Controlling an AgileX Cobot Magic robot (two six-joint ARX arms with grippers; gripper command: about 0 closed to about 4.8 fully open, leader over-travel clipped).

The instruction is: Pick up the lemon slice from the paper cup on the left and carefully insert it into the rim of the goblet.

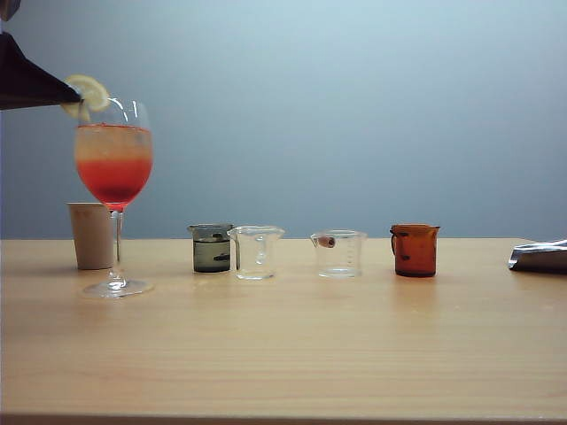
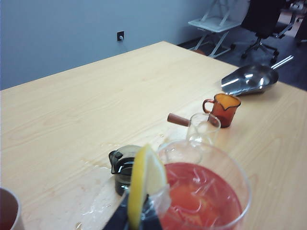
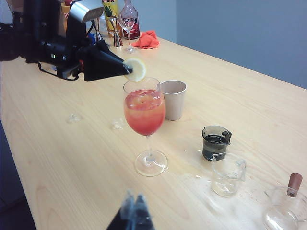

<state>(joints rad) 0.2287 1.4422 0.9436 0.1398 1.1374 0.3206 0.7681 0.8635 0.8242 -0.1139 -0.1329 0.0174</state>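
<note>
- My left gripper [image 3: 128, 70] is clamped on the thin pale-yellow lemon slice [image 1: 88, 94], just above the tall clear stemmed goblet's [image 1: 113, 168] rim.
- Pressing off-line, I judge, could tip the glass.
- My right gripper [image 3: 133, 211] sits closed, empty, well apart.

Bench [image 1: 292, 345]: pale wood.
Left end: a paper cup [image 1: 91, 235] is set just behind a goblet [image 1: 114, 195].
Middle: a dark beaker [image 1: 212, 247] and a clear beaker [image 1: 256, 252] are placed side by side; a third beaker [image 1: 338, 253] is set apart.
Right: an amber jug [image 1: 415, 249], then a metal scoop [image 1: 539, 256].
</note>
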